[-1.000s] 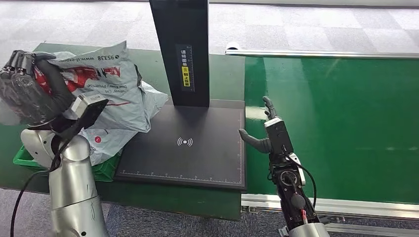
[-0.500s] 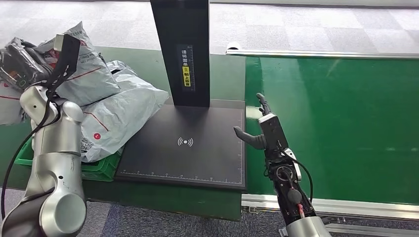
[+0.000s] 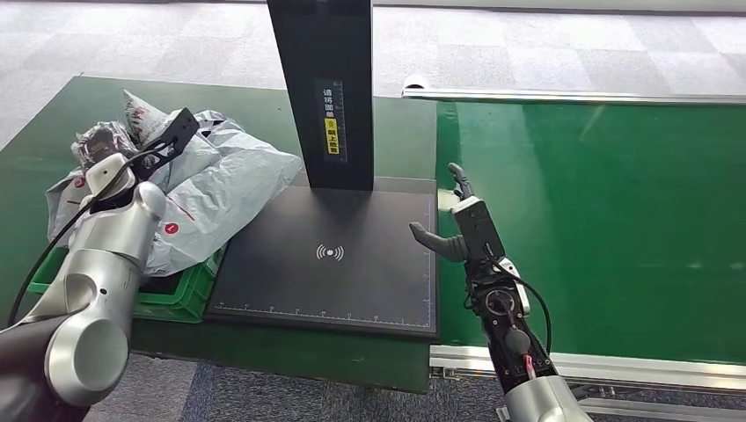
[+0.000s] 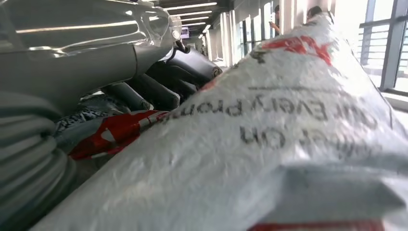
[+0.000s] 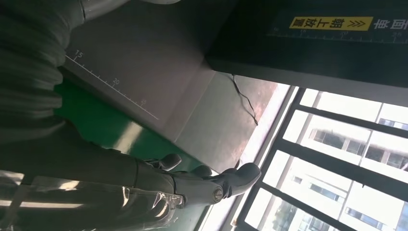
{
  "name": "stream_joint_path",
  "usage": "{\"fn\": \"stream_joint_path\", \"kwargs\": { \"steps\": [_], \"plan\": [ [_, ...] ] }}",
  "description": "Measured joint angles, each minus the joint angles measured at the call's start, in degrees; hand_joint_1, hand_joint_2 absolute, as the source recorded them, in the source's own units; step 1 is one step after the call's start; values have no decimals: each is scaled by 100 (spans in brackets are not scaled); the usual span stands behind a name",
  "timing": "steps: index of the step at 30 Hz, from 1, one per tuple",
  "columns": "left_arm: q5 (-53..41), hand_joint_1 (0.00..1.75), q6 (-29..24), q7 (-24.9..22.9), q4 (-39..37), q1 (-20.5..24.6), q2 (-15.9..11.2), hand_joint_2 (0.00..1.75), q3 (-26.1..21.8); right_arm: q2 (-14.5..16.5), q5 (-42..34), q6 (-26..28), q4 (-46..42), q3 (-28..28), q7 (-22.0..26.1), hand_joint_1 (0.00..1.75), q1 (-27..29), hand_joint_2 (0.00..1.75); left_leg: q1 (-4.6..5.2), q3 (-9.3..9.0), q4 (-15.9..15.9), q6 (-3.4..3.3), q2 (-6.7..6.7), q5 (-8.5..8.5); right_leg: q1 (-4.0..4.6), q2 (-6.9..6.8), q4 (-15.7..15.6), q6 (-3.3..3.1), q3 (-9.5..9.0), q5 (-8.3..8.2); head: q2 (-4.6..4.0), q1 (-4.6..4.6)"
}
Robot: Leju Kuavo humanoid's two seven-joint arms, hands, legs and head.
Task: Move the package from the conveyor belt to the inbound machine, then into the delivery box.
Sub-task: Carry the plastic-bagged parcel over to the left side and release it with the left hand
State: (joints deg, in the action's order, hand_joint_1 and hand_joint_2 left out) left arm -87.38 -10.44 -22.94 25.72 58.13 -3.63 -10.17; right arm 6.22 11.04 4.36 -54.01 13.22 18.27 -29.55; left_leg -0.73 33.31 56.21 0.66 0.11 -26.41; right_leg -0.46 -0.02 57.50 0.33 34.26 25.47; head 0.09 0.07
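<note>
Grey crinkly plastic package (image 3: 220,180) lies on the green plastic box (image 3: 180,299); my left hand (image 3: 101,145) holds it. My right hand (image 3: 453,230) fingers (image 5: 235,178) are spread wide.

From the head we look down on the scanner plate (image 3: 330,255); our right wrist camera shares it (image 5: 144,57), close and turned.

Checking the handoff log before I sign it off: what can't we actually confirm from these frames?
- Left hand grip: head view, the left arm and crumpled grey packages cover the fingers; left wrist view is too close to show whether they still clamp the package.
- Green delivery box: head view, packages bury all but its rim.
- Conveyor belt: head view, cut off at the right edge.
</note>
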Motion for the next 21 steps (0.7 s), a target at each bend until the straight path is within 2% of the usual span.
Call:
{"fn": "stream_joint_path", "kwargs": {
  "steps": [4, 6, 8, 9, 10, 12, 14, 16, 19, 21],
  "plan": [
    [14, 0, 473, -21, -176, 16, -32, 175, 56, 15, 43, -48, 39, 0, -9, 0, -33, 175, 0, -2, 0, 0, 0, 1, 0, -1, 0, 0, -2, 0, 0, 1],
    [30, 0, 424, 8, -235, 11, -36, 175, 53, 22, 70, -59, 51, 0, -26, 0, -41, 175, 0, -2, 1, 0, 0, 1, -1, -2, 0, 0, -3, 0, 0, 1],
    [112, 0, -107, 154, -261, -11, -36, 175, 38, 24, 90, -60, 49, 0, -50, 0, -38, 175, 1, -2, 1, 0, 0, 1, -1, -4, 0, 0, -2, 0, 0, 2],
    [256, 0, -618, 391, -255, -37, -34, 175, 15, 22, 92, -60, 35, 0, -64, 0, -28, 175, 1, -1, 1, 0, 0, 1, -1, -3, 0, 1, -2, -1, 0, 2],
    [494, 0, -1234, 795, -196, -86, -26, 175, -28, 19, 91, -60, 4, 0, -76, 0, -7, 175, 1, -1, 1, 0, 0, 1, -1, -3, 0, 1, -1, -1, 0, 2],
    [1127, 0, -2380, 2013, 156, -240, 33, 175, -189, 8, 83, -55, -99, 0, -101, 0, 53, 175, 1, -1, 2, 0, 2, 0, -1, -1, 0, 1, 1, 0, 0, 1],
    [1563, 0, -2883, 3198, 723, -415, 172, 87, -455, -3, 66, -49, -191, 0, -116, 0, 100, 175, 1, -1, 2, -1, 7, -2, -1, 2, 0, 1, 3, 0, 0, 0],
    [1730, 0, -2964, 4229, 1347, -588, 403, 0, -862, -11, 46, -39, -237, 0, -121, 0, 122, 175, 2, 0, 2, -1, 13, -4, -2, 4, -1, 1, 6, 0, 0, 1],
    [1871, 0, -2972, 5697, 2236, -756, 864, 0, -1721, -18, 31, -7, -251, 1, -101, 0, 136, 175, 1, 1, 1, -1, 17, -5, -1, 6, -2, 1, 7, 0, 0, 1],
    [1963, 0, -2973, 6142, 2697, -800, 1131, 0, -2240, -19, 29, 16, -251, 2, -78, 0, 143, 175, 1, 0, 1, -1, 20, -5, -1, 7, -2, 1, 7, -1, 0, 1]
  ]
}}
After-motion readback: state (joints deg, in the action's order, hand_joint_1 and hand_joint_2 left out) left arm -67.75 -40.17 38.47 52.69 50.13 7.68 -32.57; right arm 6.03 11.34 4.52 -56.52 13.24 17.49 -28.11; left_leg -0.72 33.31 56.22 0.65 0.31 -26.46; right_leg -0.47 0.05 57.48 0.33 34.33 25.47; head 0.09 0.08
